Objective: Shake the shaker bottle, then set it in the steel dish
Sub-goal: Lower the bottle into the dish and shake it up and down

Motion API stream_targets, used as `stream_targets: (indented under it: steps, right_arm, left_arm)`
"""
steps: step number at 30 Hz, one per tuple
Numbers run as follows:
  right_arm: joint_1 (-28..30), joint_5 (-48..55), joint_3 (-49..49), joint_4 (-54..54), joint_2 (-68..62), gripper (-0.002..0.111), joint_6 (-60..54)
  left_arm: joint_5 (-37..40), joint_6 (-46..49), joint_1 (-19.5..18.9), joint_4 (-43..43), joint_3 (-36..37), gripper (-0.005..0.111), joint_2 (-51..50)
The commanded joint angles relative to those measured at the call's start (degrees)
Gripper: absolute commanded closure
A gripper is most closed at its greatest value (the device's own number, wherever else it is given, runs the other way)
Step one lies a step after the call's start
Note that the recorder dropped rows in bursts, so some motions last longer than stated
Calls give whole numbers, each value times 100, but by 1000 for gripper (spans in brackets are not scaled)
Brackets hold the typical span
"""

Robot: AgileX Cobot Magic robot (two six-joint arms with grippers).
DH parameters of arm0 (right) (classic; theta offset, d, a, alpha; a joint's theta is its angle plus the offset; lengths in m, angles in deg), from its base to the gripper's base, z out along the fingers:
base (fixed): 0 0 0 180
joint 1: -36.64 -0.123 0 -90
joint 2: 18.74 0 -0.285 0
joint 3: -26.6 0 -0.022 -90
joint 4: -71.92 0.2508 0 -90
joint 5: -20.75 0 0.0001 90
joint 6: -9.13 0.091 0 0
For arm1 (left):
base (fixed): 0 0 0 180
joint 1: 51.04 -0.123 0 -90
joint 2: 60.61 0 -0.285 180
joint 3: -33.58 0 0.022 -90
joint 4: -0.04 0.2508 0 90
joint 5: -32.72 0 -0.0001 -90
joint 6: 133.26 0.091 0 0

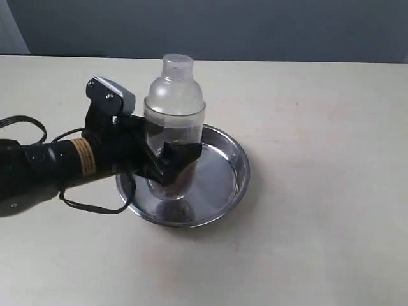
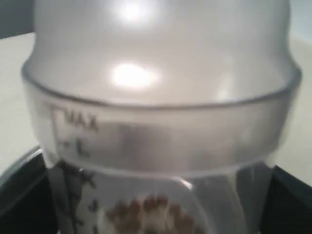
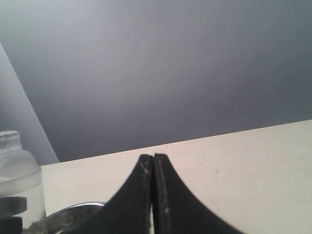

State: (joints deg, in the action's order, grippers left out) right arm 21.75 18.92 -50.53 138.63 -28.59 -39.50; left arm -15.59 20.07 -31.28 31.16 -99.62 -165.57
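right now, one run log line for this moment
stage: shaking | left tool: shut on shaker bottle | bottle: upright in the air above steel dish | right tool: shut, empty

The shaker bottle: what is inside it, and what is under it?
Small brown pellets lie at the bottom of the shaker bottle; the left gripper hides part of them. Under it is the steel dish; the bottle is held above it.

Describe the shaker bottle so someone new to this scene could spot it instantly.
On the pale table sits a shiny round steel dish. Held upright above it is the shaker bottle: the only clear plastic thing, with a frosted dome, small cap and brown pellets inside.
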Motion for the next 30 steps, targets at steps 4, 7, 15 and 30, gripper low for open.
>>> stream_targets:
  steps: [4, 7, 15, 30]
  right_arm:
    - [5, -14, -9, 3, 21, 109, -20]
    - [5, -14, -9, 3, 21, 109, -20]
    - [5, -25, -9, 3, 21, 109, -20]
    - [5, -38, -9, 3, 21, 109, -20]
  left_arm:
    - [635, 360, 281, -239, -481, 107, 378]
    - [-567, -330, 142, -139, -285, 107, -254]
    - [-637, 35, 249, -107, -308, 107, 450]
    - [117, -217, 424, -346, -45, 107, -111]
